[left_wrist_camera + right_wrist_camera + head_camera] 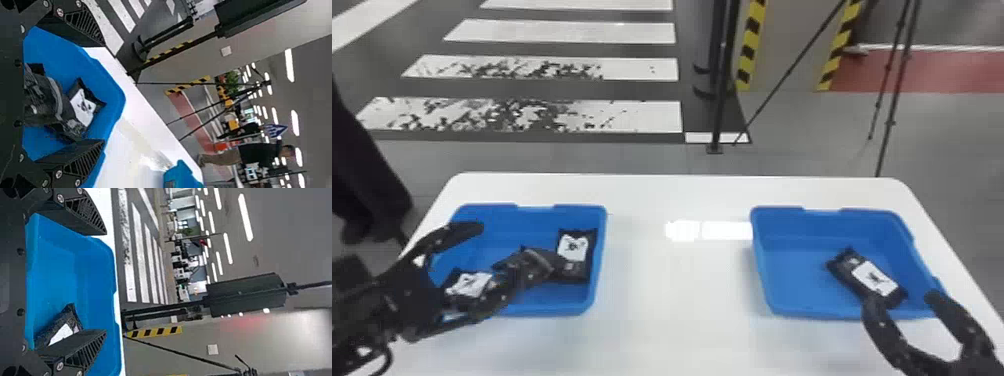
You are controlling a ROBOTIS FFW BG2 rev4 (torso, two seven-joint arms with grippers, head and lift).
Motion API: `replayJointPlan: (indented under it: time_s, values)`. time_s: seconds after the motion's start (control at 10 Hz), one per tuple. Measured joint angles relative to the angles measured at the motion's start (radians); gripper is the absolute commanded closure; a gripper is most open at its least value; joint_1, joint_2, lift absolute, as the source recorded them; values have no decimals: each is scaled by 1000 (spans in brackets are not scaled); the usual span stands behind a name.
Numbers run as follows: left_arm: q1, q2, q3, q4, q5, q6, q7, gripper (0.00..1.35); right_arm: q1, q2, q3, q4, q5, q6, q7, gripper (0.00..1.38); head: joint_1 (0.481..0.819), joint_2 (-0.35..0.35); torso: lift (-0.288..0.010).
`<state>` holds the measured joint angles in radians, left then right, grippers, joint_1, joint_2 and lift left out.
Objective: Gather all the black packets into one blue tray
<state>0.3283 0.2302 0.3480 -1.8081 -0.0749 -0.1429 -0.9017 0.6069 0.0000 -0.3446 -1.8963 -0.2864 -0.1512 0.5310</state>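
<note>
So I'm looking at two blue trays on the white table [677, 280], and I'm having the left gripper [513, 248] hanging over the left tray [599, 295], its jaws standing wide apart. Black packets are lying in a loose bunch here: a white-labelled packet [573, 247] is sitting by the far right corner, a darker packet [571, 270] is lying on the left side of it, and another labelled packet [467, 284] is resting at the near left. My fingers are covering part of the bunch, so I'm not giving you an exact count.

Over on the other side, I'm holding the right gripper [904, 298] above the near edge of the right tray [767, 280], and its jaws are standing wide too, gripping nothing. A lone black packet [874, 281] is lying slantwise in that tray, one finger overlapping its near end in the head view.
</note>
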Motion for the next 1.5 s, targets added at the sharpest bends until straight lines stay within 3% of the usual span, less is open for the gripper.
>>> replayJointPlan:
  time_s: [0.3, 0.6, 0.9, 1.1, 1.5]
  values:
    - [273, -52, 62, -229, 204, -26, 109, 179, -8, 0, -63, -147, 115, 250, 12, 140, 695, -62, -110]
    - [441, -100, 79, -316, 366, -77, 181, 190, -77, 0, -97, -168, 214, 470, 81, 140, 695, -70, -110]
    - [450, -99, 46, -319, 419, -76, 180, 213, -187, -8, -96, -116, 279, 593, 97, 140, 695, -97, -110]
    - [465, -95, 17, -319, 472, -82, 180, 216, -244, -26, -86, -67, 273, 643, 104, 140, 695, -107, -110]
    - [451, -79, -20, -319, 484, -62, 177, 216, -372, -64, -53, 97, 273, 674, 118, 142, 695, -114, -110]
